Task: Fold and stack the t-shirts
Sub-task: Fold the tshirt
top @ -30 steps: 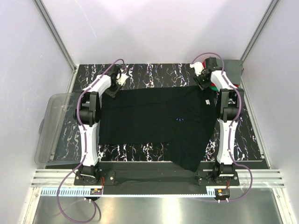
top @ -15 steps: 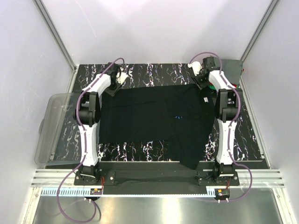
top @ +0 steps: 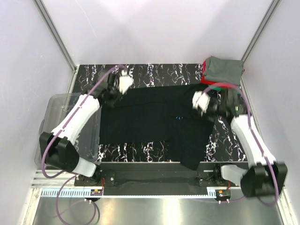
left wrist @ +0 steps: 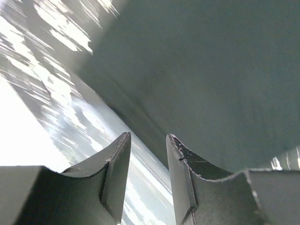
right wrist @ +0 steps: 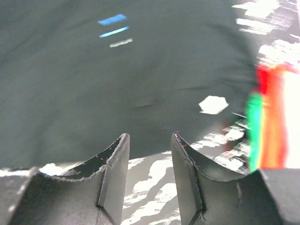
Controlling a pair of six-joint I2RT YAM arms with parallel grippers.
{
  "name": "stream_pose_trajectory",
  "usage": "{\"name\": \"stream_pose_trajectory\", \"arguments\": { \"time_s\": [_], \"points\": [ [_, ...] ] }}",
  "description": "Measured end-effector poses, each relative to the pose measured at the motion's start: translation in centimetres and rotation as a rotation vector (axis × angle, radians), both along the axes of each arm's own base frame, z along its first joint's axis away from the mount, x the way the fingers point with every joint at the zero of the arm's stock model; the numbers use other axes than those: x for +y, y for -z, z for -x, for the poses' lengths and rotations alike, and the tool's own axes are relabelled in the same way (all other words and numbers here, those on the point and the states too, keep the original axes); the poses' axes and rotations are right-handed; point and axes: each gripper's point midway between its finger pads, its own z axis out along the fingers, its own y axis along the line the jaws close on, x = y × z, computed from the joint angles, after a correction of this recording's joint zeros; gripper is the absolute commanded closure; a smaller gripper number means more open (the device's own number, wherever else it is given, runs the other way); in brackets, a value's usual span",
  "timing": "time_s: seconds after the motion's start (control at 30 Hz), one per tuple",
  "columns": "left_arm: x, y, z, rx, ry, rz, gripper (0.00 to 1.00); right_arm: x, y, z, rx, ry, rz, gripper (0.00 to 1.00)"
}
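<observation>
I'm hovering my left hand (left wrist: 146, 139) over the far left edge of the black t-shirt (top: 154, 119); its fingers are standing a narrow gap apart and gripping nothing. My right hand (right wrist: 150, 138) is hanging over the shirt's right side near the white neck tag (right wrist: 213, 104), also part open and empty. The shirt is lying partly folded, soft matte cloth on the glossy black marbled tabletop (top: 154, 72). The folded stack (top: 224, 69), grey on top with red and green edges showing, is sitting at the far right corner.
</observation>
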Motion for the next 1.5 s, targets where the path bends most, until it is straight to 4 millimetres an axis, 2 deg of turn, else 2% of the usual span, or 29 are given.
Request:
{"name": "stream_pose_trajectory", "arguments": {
  "time_s": [0.07,0.17,0.2,0.27,0.37,0.47,0.57,0.77,0.93,1.17,1.37,1.5],
  "points": [
    [0.9,4.3,3.0,0.128,0.005,-0.029,0.6,0.7,3.0,4.8,0.022,-0.133,0.048,0.52],
    [2.3,10.1,7.8,0.326,0.017,-0.077,0.6,0.4,7.8,10.7,0.088,-0.278,0.125,0.52],
    [2.6,11.2,9.0,0.371,0.021,-0.089,0.6,0.3,8.7,12.1,0.085,-0.328,0.15,0.51],
    [3.0,12.3,10.3,0.415,0.028,-0.104,0.59,0.3,9.9,14.5,0.066,-0.408,0.181,0.5],
    [3.2,12.4,10.7,0.418,0.034,-0.109,0.59,0.8,10.1,16.7,-0.012,-0.525,0.206,0.48],
    [3.1,12.1,10.4,0.395,0.035,-0.102,0.59,2.0,9.4,17.8,-0.103,-0.623,0.19,0.46],
    [3.0,12.0,10.2,0.387,0.035,-0.1,0.59,3.0,9.2,18.8,-0.124,-0.695,0.157,0.45],
    [3.5,12.0,10.0,0.376,0.066,-0.136,0.59,3.8,10.0,22.1,0.029,-0.783,0.07,0.43],
    [4.1,12.1,9.5,0.367,0.124,-0.191,0.59,3.8,10.3,22.4,0.1,-0.802,0.052,0.41],
    [4.6,13.6,8.6,0.421,0.13,-0.233,0.6,3.4,11.5,22.9,0.211,-0.808,0.037,0.44],
    [4.1,13.1,7.0,0.402,0.126,-0.228,0.6,2.6,13.0,23.4,0.297,-0.808,0.059,0.48],
    [4.1,13.1,6.7,0.395,0.123,-0.226,0.61,2.3,13.7,23.5,0.347,-0.81,0.064,0.49]
  ]
}}
